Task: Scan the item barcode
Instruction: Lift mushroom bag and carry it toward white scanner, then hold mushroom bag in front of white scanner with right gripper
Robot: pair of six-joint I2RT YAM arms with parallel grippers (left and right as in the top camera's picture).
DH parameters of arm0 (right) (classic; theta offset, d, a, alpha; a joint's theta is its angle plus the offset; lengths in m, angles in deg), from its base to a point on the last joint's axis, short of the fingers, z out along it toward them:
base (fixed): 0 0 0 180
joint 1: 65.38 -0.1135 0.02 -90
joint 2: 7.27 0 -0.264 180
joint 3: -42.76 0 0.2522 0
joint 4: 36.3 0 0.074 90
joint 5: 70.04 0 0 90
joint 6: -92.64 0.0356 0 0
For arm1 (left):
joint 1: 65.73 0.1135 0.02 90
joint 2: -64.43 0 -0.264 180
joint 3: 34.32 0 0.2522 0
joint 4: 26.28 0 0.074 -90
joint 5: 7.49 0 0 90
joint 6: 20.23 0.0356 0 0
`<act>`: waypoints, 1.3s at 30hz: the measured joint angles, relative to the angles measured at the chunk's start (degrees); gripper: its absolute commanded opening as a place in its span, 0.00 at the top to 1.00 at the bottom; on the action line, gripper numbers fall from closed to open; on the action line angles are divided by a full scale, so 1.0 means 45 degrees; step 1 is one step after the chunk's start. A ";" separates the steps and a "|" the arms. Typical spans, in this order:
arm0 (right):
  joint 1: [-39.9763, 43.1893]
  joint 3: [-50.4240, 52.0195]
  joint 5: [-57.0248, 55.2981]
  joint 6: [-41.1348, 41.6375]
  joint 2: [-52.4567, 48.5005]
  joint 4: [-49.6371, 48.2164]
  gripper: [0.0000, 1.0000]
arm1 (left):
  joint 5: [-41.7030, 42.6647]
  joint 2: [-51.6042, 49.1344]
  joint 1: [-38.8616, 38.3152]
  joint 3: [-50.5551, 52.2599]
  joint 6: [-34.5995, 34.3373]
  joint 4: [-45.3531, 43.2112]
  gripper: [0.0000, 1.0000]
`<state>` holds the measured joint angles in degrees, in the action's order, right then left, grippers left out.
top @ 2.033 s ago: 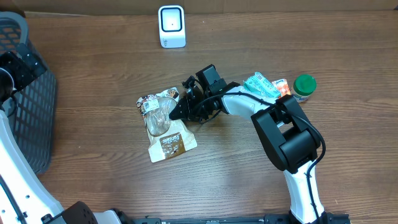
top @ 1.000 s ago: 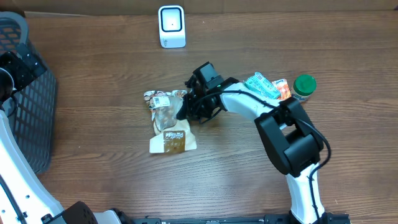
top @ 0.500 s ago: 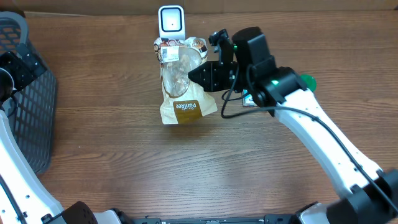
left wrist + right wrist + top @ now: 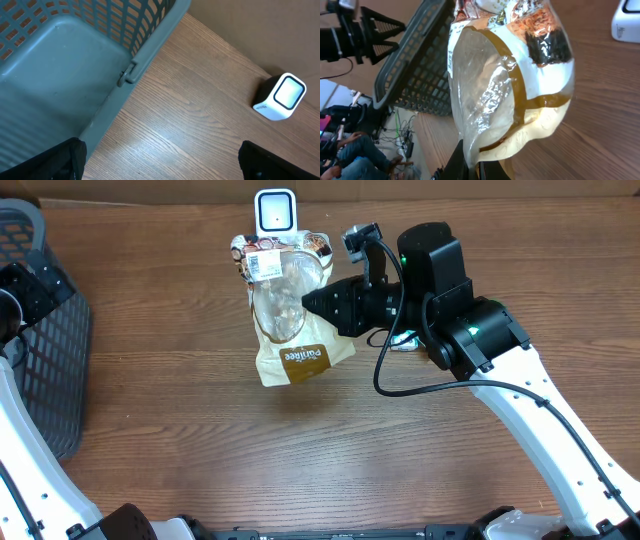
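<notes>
A snack pouch (image 4: 290,315) with a clear window and a tan bottom hangs above the table, held up just in front of the white scanner (image 4: 275,212). Its white barcode label (image 4: 265,265) sits at the pouch's top end, close below the scanner. My right gripper (image 4: 312,300) is shut on the pouch's right edge. The right wrist view shows the pouch (image 4: 510,85) pinched between the black fingers (image 4: 470,165), with the scanner (image 4: 627,20) at the far right. My left gripper (image 4: 160,162) stands open over bare wood beside the basket, holding nothing.
A dark grey mesh basket (image 4: 40,330) stands at the table's left edge, and its rim (image 4: 145,55) is partly in view in the left wrist view. The scanner (image 4: 280,96) shows there too. A cardboard wall runs along the back.
The right arm has lifted the pouch off the table and carried it back to the scanner; in the last half second it rose a little and shifted left. The left arm has not moved.
</notes>
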<state>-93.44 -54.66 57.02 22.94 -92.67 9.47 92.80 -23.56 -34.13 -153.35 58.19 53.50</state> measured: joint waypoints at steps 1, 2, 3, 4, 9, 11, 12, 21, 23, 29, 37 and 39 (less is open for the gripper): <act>0.0000 0.0000 0.0058 -0.0005 0.0005 -0.0044 0.96 | 0.0000 -0.0005 0.0000 0.0005 0.0000 0.0000 0.01; 0.0000 0.0000 0.0141 -0.0005 0.0005 -0.0165 0.96 | 0.0000 -0.0005 0.0000 0.0000 0.0000 0.0000 0.00; 0.0000 0.0000 0.0238 -0.0005 0.0005 -0.0248 0.96 | 0.0000 0.0000 0.0000 0.0000 0.0000 0.0000 0.00; 0.0000 0.0000 0.0340 0.0019 0.0005 -0.0321 0.96 | 0.0000 0.0000 0.0000 0.0000 0.0000 0.0000 0.00; 0.0000 0.0000 0.0525 0.0146 0.0005 -0.0670 0.96 | 0.0000 -0.0005 0.0000 0.0000 0.0000 0.0000 0.00; -0.0029 0.0000 0.0146 0.0131 0.0005 -0.0903 0.96 | 0.0000 -0.0005 0.0000 0.0000 0.0000 0.0000 0.01; -0.0049 0.0000 -0.0131 0.0102 0.0005 -0.0894 0.96 | 0.0000 -0.0005 0.0000 0.0000 0.0000 0.0000 0.01; -0.0889 -0.0063 -0.7854 -0.2681 -0.1977 -0.3789 0.96 | 0.0005 0.0000 0.0000 0.0000 0.0000 -0.0005 0.00; -0.1049 -0.0097 -0.9335 -0.4240 -0.3002 -0.5474 0.96 | 0.0000 0.0000 0.0000 0.0000 0.0000 -0.0010 0.00; -0.1132 -0.0112 -1.2774 -1.0326 -0.6164 -1.1370 0.96 | 0.0000 0.0000 0.0000 0.0005 0.0000 0.0010 0.00; -0.1132 -0.0578 -1.4158 -1.7656 -0.9360 -1.5975 0.96 | 0.0000 -0.0005 0.0000 0.0005 0.0000 0.0000 0.00; -0.1132 -0.1088 -1.4314 -1.8724 -1.0078 -1.5990 0.96 | 0.0000 -0.0005 0.0000 0.0005 0.0000 0.0000 0.00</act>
<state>-98.53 -59.55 -7.40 -61.32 -138.03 -62.48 92.80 -23.58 -34.13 -153.33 58.19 53.50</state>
